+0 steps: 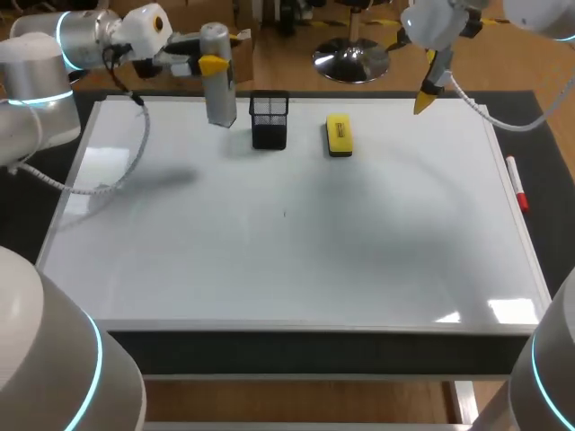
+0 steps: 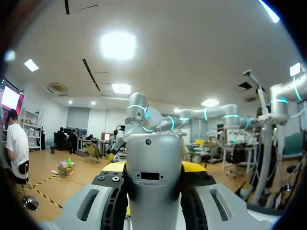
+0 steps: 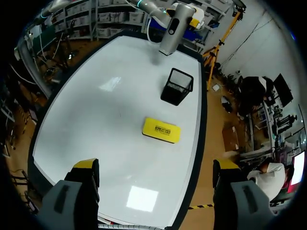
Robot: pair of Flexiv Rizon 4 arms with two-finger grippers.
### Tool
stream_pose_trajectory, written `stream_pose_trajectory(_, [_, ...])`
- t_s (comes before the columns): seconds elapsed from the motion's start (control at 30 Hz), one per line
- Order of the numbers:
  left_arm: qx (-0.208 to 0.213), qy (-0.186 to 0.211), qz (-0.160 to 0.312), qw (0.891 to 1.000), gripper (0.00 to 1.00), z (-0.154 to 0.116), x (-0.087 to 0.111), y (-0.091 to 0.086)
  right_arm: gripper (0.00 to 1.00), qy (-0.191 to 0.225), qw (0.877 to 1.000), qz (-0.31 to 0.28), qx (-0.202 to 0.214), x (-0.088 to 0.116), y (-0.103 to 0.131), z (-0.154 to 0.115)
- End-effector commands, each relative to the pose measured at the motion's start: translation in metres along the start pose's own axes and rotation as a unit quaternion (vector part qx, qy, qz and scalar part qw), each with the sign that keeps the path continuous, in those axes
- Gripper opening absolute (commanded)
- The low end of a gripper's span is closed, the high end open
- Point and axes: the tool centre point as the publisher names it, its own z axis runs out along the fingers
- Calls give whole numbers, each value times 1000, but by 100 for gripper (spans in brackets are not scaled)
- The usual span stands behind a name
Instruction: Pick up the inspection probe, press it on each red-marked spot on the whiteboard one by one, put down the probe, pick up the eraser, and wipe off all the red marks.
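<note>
Left gripper of mine clamps the grey inspection probe upright over the whiteboard's far side, just beside the black mesh holder, while my right gripper hangs spread wide above the board, the yellow eraser lying ahead of it.

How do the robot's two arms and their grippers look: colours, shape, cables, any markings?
Both arms are made of rounded silver-white segments with glowing cyan rings at the joints. The left arm carries a pale cable hanging in a loop; the right arm trails a white cable. The left gripper and right gripper each have two grey fingers with bright yellow tips.
</note>
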Motion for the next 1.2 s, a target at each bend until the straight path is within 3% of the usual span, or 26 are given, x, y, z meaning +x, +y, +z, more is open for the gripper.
stream_pose_trajectory(0.03, [-1, -14, 4, 1000, 0, 13, -9, -9, 100, 2, 1000, -1, 1, 0, 0, -1])
stream_pose_trajectory(0.33, [23, -18, 7, 1000, 0, 28, -38, -11, 100, 2, 1000, -1, 1, 0, 0, -1])
stream_pose_trajectory(0.93, [36, -15, 2, 999, 0, 54, -65, -2, 100, 2, 1000, -1, 1, 0, 0, -1])
stream_pose_trajectory(1.2, [42, -55, 4, 998, 0, 60, -72, 8, 100, 2, 1000, -1, 1, 0, 0, -1])
